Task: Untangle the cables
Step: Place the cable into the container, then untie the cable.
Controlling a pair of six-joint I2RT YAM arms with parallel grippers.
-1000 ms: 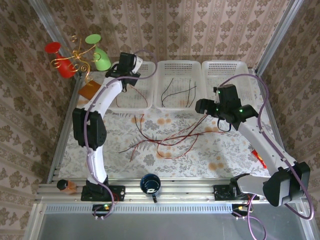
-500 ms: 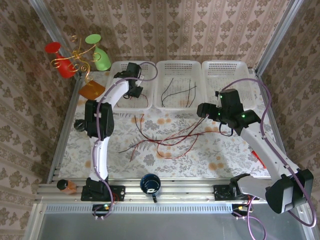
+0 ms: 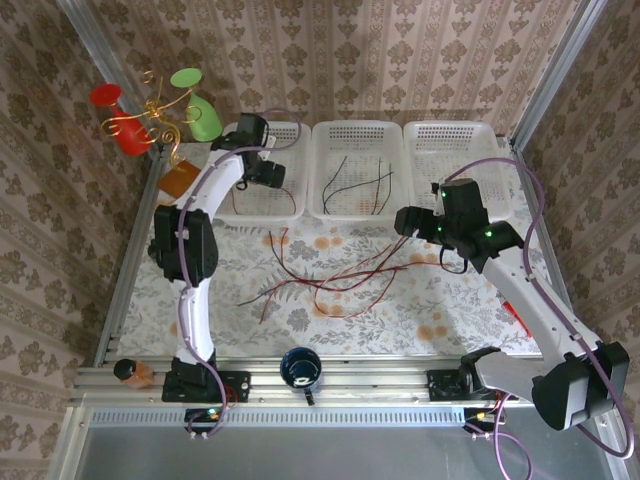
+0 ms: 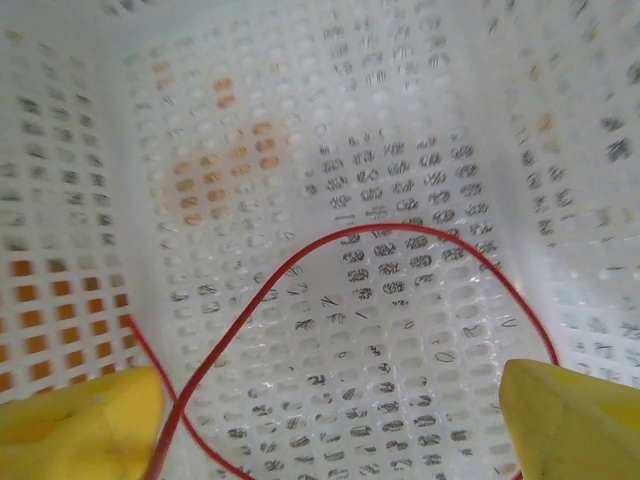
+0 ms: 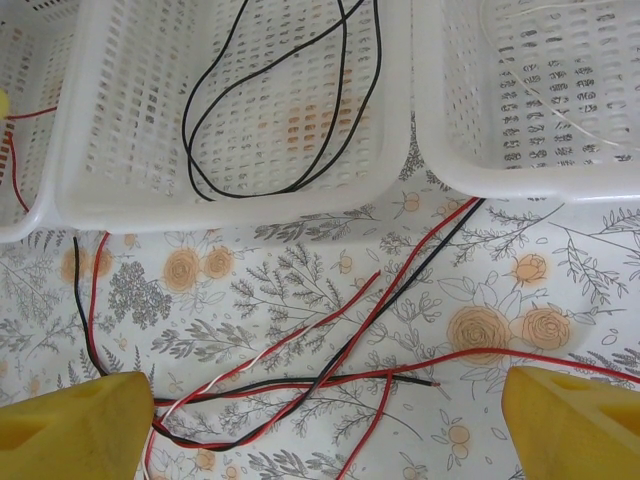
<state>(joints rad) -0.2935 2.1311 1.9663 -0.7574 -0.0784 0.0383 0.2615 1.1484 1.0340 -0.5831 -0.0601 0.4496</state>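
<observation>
The tangled cables (image 3: pixel 335 278) are spread on the table (image 3: pixel 450 310) in front of the baskets. Their long axis runs near-left to far-right, with the far ends pointed at the right basket (image 3: pixel 455 130). One red wire (image 4: pixel 400 228) is looped in the left basket (image 4: pixel 200 130) under the left gripper (image 4: pixel 325 420), whose fingers are spread wide with nothing held. The right gripper (image 5: pixel 320 430) is likewise wide and empty above the pile. Where strands cross, several could be pinched together and the knot dragged tighter.
</observation>
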